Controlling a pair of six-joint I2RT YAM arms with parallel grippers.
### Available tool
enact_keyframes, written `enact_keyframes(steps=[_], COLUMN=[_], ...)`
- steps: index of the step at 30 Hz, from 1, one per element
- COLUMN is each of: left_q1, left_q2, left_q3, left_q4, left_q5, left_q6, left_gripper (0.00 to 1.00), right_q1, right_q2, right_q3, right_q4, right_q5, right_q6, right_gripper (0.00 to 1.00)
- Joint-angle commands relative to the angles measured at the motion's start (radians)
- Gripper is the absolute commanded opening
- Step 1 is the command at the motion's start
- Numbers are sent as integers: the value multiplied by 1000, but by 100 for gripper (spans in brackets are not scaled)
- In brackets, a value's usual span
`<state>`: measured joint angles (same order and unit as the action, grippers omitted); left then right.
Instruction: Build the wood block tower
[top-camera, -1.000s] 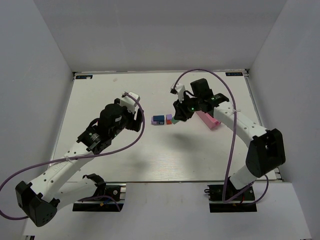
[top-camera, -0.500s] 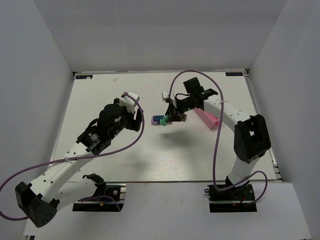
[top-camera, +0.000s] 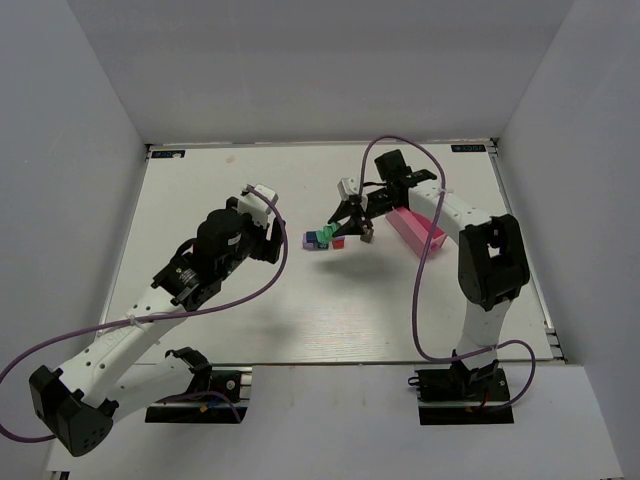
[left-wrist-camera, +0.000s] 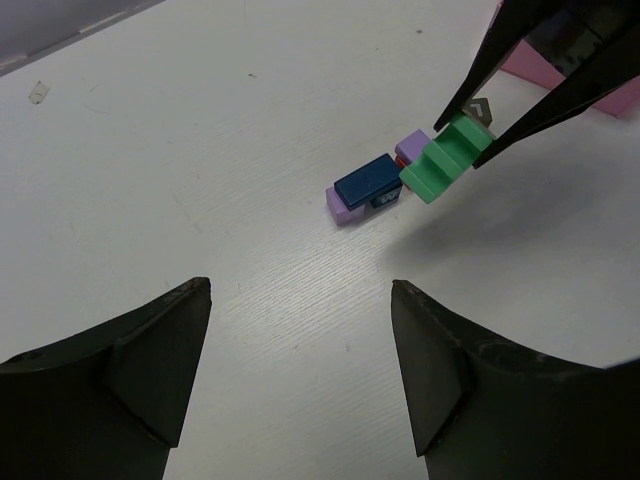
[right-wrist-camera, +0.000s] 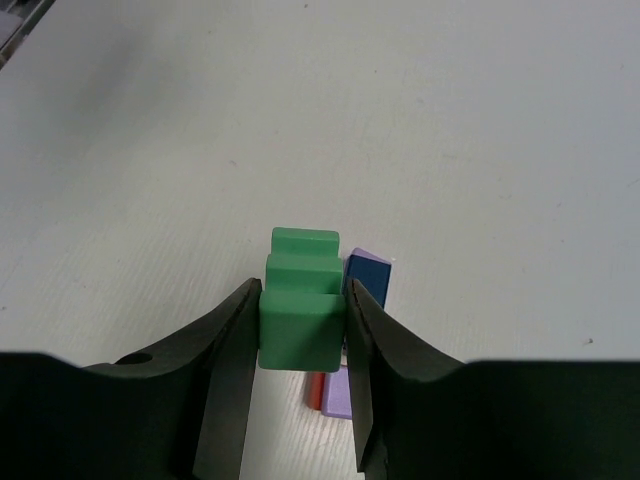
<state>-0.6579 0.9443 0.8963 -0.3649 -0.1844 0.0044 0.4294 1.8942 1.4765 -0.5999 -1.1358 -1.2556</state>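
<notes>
- Right gripper had swung left, away from the pink tray, to just over the block cluster.
- It was clamped on the green stepped block, apparently lifted off the worktop.
- Left gripper hung wide open and empty, unmoved, well apart from the blocks.
- Tower barely begun: blue brick atop lilac brick; green unplaced.
</notes>
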Motion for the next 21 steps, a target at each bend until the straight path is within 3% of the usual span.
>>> enact_keyframes(steps=[1,7,13,18,21], left_q1=[4,4,4,4,4], left_q2=[-22,-22,-13,-13,-13], left_q3=[-3,-3,-3,-3,-3], left_q4=[17,17,17,17,17], left_q5=[-12,-21,-21,-21,-30], left_q6=[8,8,8,8,8], left_gripper=[82,82,82,82,82], right_q1=[-17,-32,-38,-53,-54], right_q2=[0,-3,16,15,28], right_q3=[8,-97,-146,-254,-280], right_q4=[105,398,488,840,954], right_q5=[-116,-125,-145,-160,-156], right_q6=[16,318,396,701,801], right_gripper=[0,0,0,0,0])
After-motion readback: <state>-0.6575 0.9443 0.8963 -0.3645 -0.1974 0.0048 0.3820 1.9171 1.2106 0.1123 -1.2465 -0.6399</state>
